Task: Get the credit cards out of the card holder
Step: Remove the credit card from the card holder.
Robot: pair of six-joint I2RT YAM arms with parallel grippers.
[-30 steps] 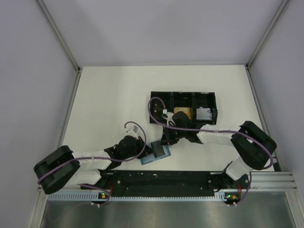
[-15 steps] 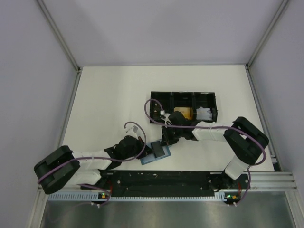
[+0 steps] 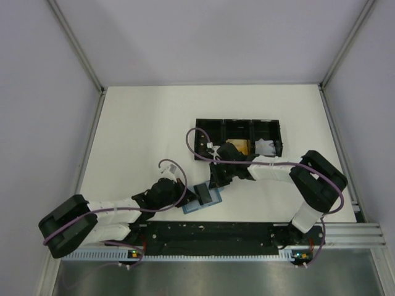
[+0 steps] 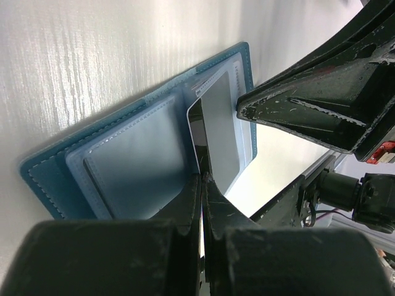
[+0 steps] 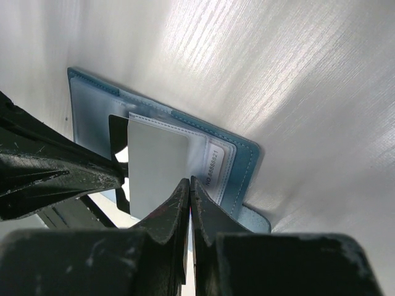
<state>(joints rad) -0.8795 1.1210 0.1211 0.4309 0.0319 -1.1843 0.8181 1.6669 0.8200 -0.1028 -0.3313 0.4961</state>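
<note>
Seen from above, a white table fills the middle of the frame, with two black and white arms reaching in from the bottom edge. The card holder, a small teal wallet, lies open just below the centre of the frame, between the two claws. A black card sits on its lighter blue inner face, on the leaf nearer your right arm.

Your left gripper is closed, its fingers pressed together. In the left wrist view the tips sit at the lower centre of the frame, right at the near corner of the black card. The card's left edge stands slightly raised off the holder.

Your right gripper is also closed. In its own wrist view the tips meet at the lower centre, touching the lower right corner of the same card, which looks pale grey here under glare. A printed number strip shows on the slot just right of the card. You cannot tell from either view whether a claw pinches the card or only rests against it.

Above the centre of the top view lies a long black tray. An orange-gold card lies in its middle compartment, and a white wad in its right one.
</note>
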